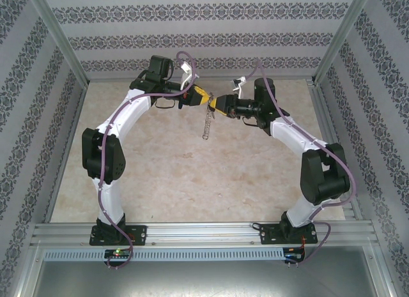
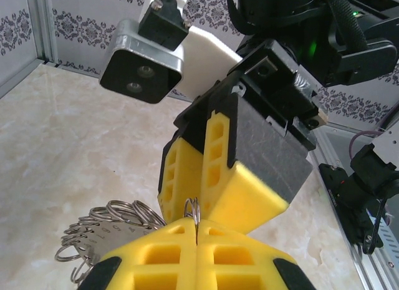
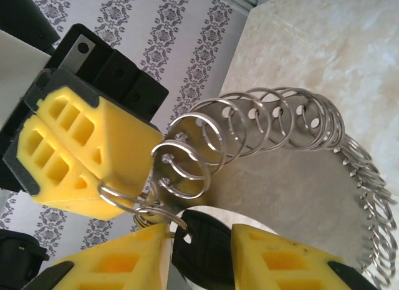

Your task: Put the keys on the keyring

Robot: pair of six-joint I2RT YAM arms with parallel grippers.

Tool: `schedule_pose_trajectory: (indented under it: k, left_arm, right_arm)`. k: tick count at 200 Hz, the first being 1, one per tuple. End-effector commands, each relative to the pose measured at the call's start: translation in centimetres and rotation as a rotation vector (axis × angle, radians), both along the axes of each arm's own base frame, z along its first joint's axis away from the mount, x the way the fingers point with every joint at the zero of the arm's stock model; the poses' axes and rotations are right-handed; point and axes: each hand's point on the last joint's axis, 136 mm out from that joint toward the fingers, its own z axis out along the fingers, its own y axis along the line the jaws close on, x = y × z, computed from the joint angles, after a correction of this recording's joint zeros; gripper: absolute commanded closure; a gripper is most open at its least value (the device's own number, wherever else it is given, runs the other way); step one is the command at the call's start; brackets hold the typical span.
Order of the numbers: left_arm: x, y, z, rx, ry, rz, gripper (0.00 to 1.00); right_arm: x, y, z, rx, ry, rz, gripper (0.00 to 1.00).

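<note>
Right fingers (image 3: 246, 243) clamped on black-headed key (image 3: 206, 243), mid-air.
Left fingers (image 3: 81, 153) pinch a small loop of the keyring (image 3: 280, 118) above the bench (image 1: 160, 175).

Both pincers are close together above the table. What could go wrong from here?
1. The left pincer pinches just a thin loop of the large silver loop-fringed keyring, which hangs freely; it may slip out or swing.
2. The right pincer holds the tiny black-headed key near the left fingers; they may collide, or the key may twist.
</note>
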Motion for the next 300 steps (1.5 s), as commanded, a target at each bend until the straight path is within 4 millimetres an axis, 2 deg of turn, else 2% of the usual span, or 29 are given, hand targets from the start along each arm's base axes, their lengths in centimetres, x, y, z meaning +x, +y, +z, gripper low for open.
schedule_pose_trajectory:
  k: [1, 38, 77, 99, 144, 193, 235, 262, 300]
  left_arm:
    - [-0.6, 0.4, 2.9, -0.042, -0.087, -0.009, 1.0]
    - [-0.6, 0.4, 3.0, -0.043, -0.09, -0.007, 1.0]
    - [-0.7, 0.4, 3.2, -0.045, -0.096, -0.008, 1.0]
    - [-0.7, 0.4, 3.2, -0.046, -0.096, -0.009, 1.0]
    - [-0.8, 0.5, 3.2, -0.045, -0.096, -0.007, 1.0]
    - [-0.9, 0.5, 3.4, -0.047, -0.098, -0.008, 1.0]
    - [-1.0, 0.5, 3.5, -0.048, -0.098, -0.008, 1.0]
    - [-1.0, 0.5, 3.6, -0.048, -0.099, -0.009, 1.0]
    - [-1.0, 0.5, 3.5, -0.048, -0.096, -0.01, 1.0]
  right_arm:
    - [-0.2, 0.7, -0.1, 0.014, -0.008, 0.032, 0.69]
    - [-0.3, 0.5, -0.9, 0.005, 0.015, 0.033, 0.69]
    - [0.2, -1.7, -2.2, -0.014, 0.067, -0.028, 0.59]
    - [0.2, -1.9, -2.2, -0.006, 0.076, -0.031, 0.56]
    - [-0.3, -2.0, -0.1, 0.014, 0.016, -0.008, 0.56]
    - [-0.5, -3.9, 3.1, 0.019, -0.092, -0.043, 0.6]
    - [-0.6, -3.6, 5.3, 0.039, -0.156, -0.033, 0.59]
    - [-1.6, -3.0, 5.5, 0.001, -0.228, -0.016, 0.59]
    - [-2.0, -3.6, 5.0, -0.081, -0.296, -0.065, 0.59]
